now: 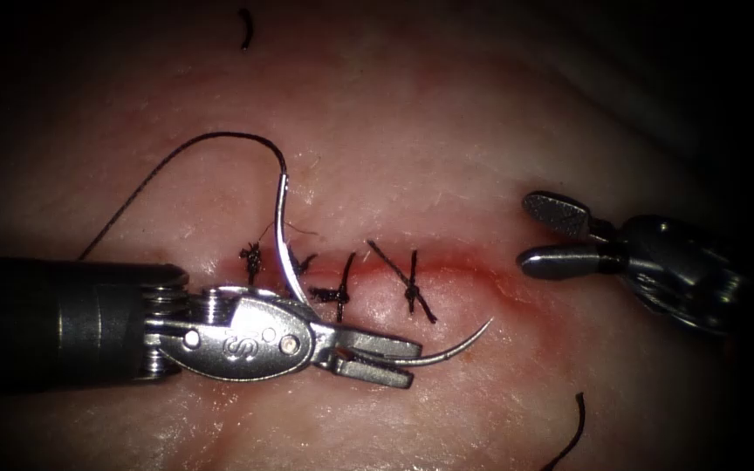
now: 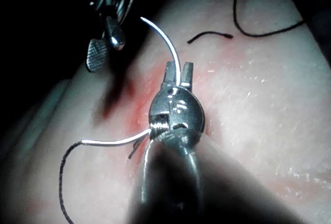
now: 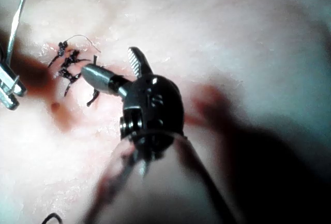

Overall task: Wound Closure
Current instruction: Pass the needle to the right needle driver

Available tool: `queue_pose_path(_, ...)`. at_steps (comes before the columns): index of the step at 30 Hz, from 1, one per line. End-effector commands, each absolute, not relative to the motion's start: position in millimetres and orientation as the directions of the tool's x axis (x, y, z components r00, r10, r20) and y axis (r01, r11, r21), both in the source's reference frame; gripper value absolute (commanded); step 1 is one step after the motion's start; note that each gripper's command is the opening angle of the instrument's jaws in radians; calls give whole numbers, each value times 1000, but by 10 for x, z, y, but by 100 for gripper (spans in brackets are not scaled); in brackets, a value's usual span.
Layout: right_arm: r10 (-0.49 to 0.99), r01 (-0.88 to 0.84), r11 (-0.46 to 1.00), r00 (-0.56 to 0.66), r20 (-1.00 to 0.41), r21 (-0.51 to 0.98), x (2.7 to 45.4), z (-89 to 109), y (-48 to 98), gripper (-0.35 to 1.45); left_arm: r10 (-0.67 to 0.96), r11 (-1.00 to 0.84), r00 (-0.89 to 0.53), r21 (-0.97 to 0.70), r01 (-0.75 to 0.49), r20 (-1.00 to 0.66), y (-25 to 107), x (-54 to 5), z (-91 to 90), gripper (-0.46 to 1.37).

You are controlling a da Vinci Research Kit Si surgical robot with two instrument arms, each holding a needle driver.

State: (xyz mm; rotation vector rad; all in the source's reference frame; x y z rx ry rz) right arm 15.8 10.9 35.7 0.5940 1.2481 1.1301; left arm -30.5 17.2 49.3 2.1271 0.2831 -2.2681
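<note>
Needle (image 1: pixel 283 228): polished metal, smooth. Both tools' jaws: bright steel, right tool (image 1: pixel 544 234) w/ serrated faces. Thread (image 1: pixel 187 148): matt black. Tissue (image 1: pixel 447 148): moist, glossy.

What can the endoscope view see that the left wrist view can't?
Endoscope view: black stitches tied across the cut.
Left wrist view: the needle seen from behind the left tool, lying between its shut jaws.
Both: the left tool holding the needle between its middle and its point, not in the tissue; the thread; and the right tool, open, holding nothing.
</note>
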Motion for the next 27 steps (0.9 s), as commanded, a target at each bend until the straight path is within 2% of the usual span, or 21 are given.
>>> queue_pose_path(1,904,-332,373,-82,-420,866,160,355,109,83,106,-981,-56,-114,156,-993,171,-305,494,-35)
queue_pose_path(9,936,-218,306,-111,-335,927,180,347,105,90,80,-966,14,-74,246,-997,161,-322,487,-35)
queue_pose_path(18,950,-192,267,-114,-291,944,205,344,103,93,43,-967,31,-33,254,-999,164,-333,475,-35)
queue_pose_path(27,975,-151,170,-115,-188,974,219,336,96,91,32,-962,56,-15,274,-998,166,-337,463,-35)
